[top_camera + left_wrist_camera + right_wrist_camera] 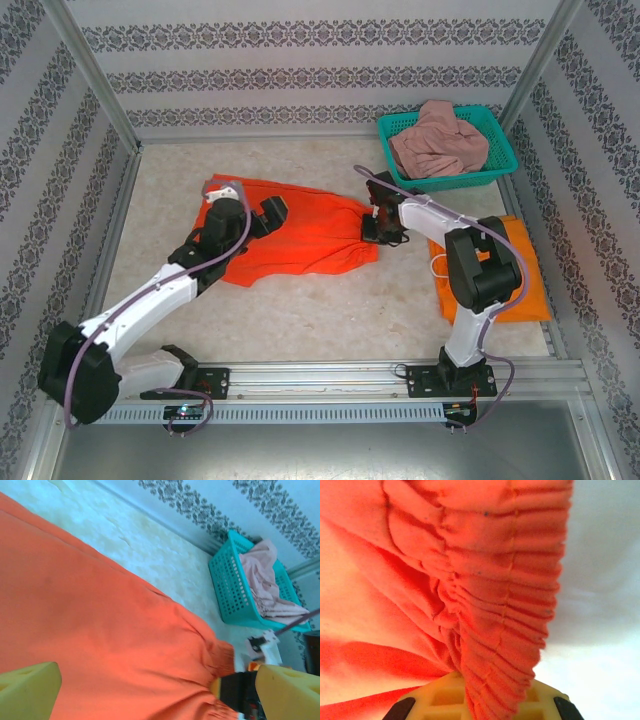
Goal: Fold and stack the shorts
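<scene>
Closest to the right wrist camera, the right gripper [492, 702] is clamped tight on the gathered waistband [510, 605] of the red-orange shorts [310, 235], and the ruched cloth rises straight out from between its yellow fingers.

The table [300, 310] bears these shorts at its middle, spread nearly flat with the waistband on their right side. The left arm [150, 300] slants up from its base, below and left of the shorts, and bends its wrist down over their left half. There the left gripper [268, 212] is spread wide and holds nothing, with the cloth well below its fingers [25, 690]. The right arm [475, 270] stands up from its base, below and right of the shorts, folds at the elbow and reaches leftward to their right edge.

Right of the shorts, a bright orange pair [530, 290] lies folded beneath that arm. Beyond them to the right stands a teal basket [500, 165], holding a crumpled pink pair [440, 140].
</scene>
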